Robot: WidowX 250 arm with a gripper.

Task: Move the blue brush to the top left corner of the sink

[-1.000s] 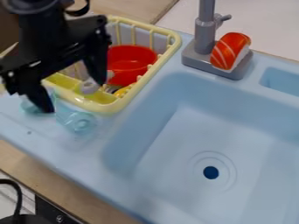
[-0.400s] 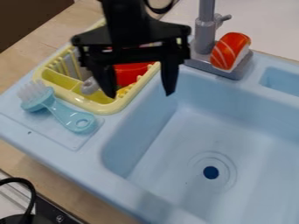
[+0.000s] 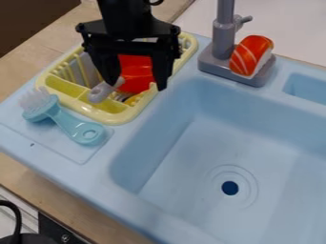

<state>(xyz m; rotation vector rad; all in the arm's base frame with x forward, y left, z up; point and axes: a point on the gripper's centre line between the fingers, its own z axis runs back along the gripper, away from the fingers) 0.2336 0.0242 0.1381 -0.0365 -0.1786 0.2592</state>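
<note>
In the camera view, the light-blue plastic brush with pale bristles (image 3: 62, 118) lies on the flat left-hand ledge of the pale-blue plastic sink (image 3: 121, 155), just beside the yellow plastic dish rack (image 3: 125, 116). Its bristles stick up at the far left end, and the handle, with a hole near its tip, slants toward the basin but stops short of it. Nothing is holding it.

How far along this is depends on which corner is meant, and I can't settle that from here. If it's the corner of the whole sink unit, the brush may well be about where it belongs, with little left beyond keeping clear of it. If it's the basin's own top left corner, then picking the brush up, carrying it across and setting it down are all left to do.

As for the black two-finger tool (image 3: 136, 86), it hangs over the rack with its fingers spread wide and nothing pinched between them. It is well apart from the brush. The red plastic bowl (image 3: 135, 71) in the rack shows behind that gap, and one fingertip sits right by a grey rounded handle (image 3: 100, 92) poking up there; whether they touch, I can't tell.
</note>
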